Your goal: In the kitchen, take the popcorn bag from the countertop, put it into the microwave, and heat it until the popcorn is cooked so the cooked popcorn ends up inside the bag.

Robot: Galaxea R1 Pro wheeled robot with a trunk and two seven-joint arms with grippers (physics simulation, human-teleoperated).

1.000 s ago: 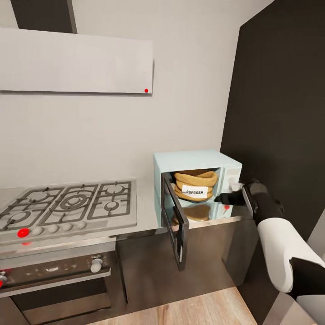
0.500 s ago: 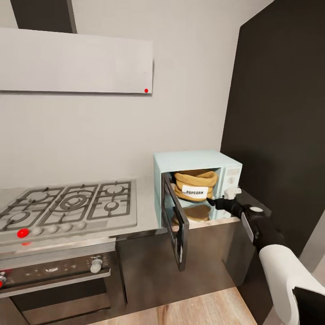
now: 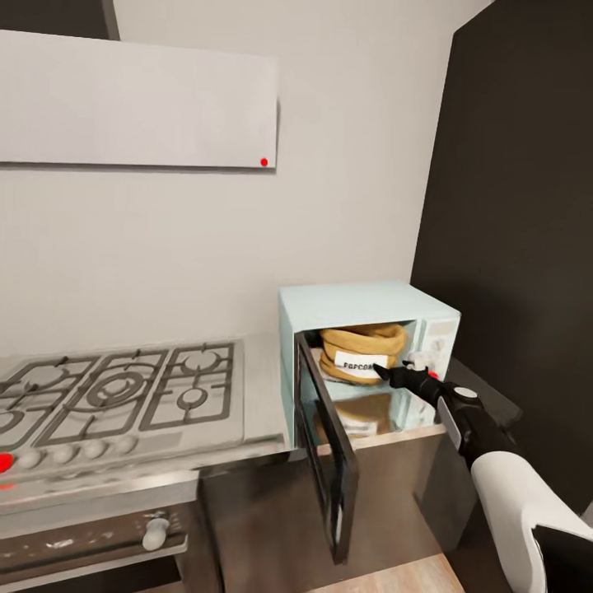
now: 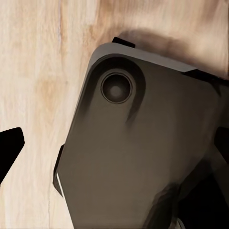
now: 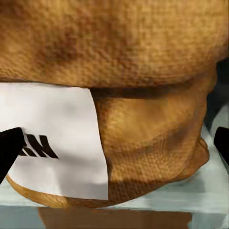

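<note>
The squat tan-brown popcorn bag (image 3: 362, 356) with its white label is sitting inside the pale mint-blue microwave (image 3: 366, 306), whose dark glass door (image 3: 328, 461) is hanging open. The right gripper (image 3: 384, 372), fingers spread and empty, has been creeping back toward the bag; the door needs closing next.

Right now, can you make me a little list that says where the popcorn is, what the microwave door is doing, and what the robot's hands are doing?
popcorn bag: inside the microwave, label facing out
microwave: on the countertop, right of the gas hob
microwave door: swung wide open
right gripper: at the microwave opening, just in front of the bag, fingers apart
left gripper: pointing at the wooden floor
step left: close the door and heat
</note>
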